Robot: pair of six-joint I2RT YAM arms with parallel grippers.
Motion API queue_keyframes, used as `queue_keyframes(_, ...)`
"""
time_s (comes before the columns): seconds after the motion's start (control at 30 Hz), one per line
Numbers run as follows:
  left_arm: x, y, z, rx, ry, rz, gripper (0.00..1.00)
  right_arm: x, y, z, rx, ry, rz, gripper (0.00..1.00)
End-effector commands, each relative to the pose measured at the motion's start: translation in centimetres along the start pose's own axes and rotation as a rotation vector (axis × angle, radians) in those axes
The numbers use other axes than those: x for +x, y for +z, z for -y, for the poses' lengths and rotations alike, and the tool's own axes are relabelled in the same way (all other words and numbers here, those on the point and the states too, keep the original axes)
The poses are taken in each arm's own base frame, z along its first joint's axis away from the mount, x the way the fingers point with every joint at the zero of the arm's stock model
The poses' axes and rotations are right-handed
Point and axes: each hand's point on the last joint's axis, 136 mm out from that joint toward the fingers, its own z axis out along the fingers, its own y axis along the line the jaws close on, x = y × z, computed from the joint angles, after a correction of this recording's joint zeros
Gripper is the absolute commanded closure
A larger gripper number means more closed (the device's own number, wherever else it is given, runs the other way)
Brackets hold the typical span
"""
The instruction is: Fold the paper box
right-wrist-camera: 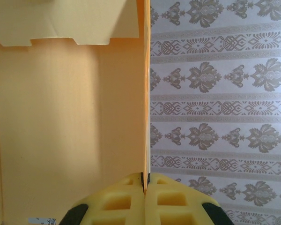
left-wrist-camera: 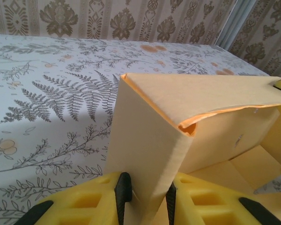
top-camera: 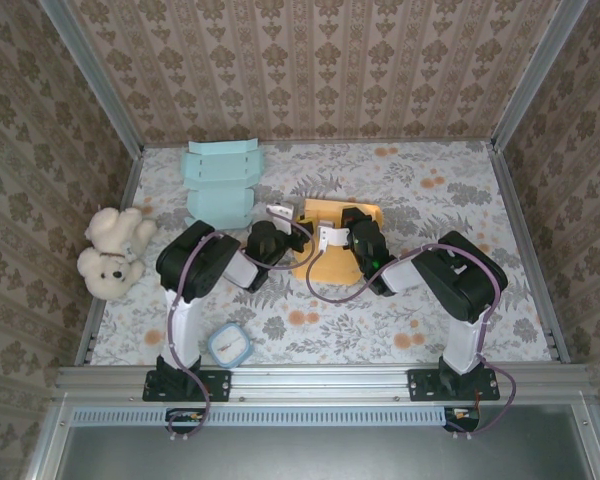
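Across the floral-patterned surface (top-camera: pixel 430 300), I list the items from largest to smallest.

1. Yellow-orange paper box (top-camera: pixel 332 265): I find it at the middle of the surface, between the two arms and partly erected. From the left wrist I see one side panel standing upright, with a flap bent over at its top toward the inside. From the right wrist I see an inner wall, with a notched flap edge above it.

2. Stack of pale teal flat cardboard blanks (top-camera: pixel 222 185): it lies toward the far left of the surface, apart from the box.

3. Cream plush teddy bear (top-camera: pixel 113 250): it lies on its back at the left edge, close to the side wall.

4. Small pale-blue rounded-square object with a white face (top-camera: pixel 229 345): it sits near the front edge, just beside the left arm's base.

5. Left hand (left-wrist-camera: pixel 147 194): I see it partly open around the upright side panel, one yellow finger at each face.

6. Right hand (right-wrist-camera: pixel 145 180): its fingers are pressed together on the thin edge of a box wall, which runs straight down between them.
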Motion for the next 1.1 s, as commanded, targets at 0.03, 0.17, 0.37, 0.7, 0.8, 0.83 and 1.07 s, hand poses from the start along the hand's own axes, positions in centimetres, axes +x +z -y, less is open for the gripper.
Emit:
queue_keyframes(0.03,-1.2,1.2,1.9,0.018,0.049,0.06,0.73,-2.4,-0.9,-4.8,-0.184,-0.024,0.117,1.0)
queue_keyframes(0.17,-1.0,1.6,1.5,-0.02,0.016,0.07,0.74,-2.3,-0.8,-5.0,-0.189,-0.022,0.111,1.0)
queue_keyframes(0.37,-0.8,1.8,0.9,-0.086,-0.018,0.085,0.79,-2.2,-0.8,-5.3,-0.204,-0.022,0.105,1.0)
queue_keyframes(0.7,-0.1,0.6,-1.8,-0.339,-0.079,0.107,1.0,-1.6,-0.4,-4.9,-0.199,-0.008,0.057,1.0)
queue_keyframes(0.8,0.1,0.5,-1.8,-0.366,-0.052,0.09,1.0,-1.7,-0.4,-4.7,-0.195,-0.002,0.06,1.0)
queue_keyframes(0.83,0.0,0.5,-1.7,-0.367,-0.046,0.091,1.0,-1.7,-0.4,-4.8,-0.198,0.002,0.06,1.0)
queue_keyframes(1.07,-0.2,0.8,-0.7,-0.338,-0.005,0.083,0.85,-1.9,-0.6,-4.9,-0.214,0.016,0.066,1.0)
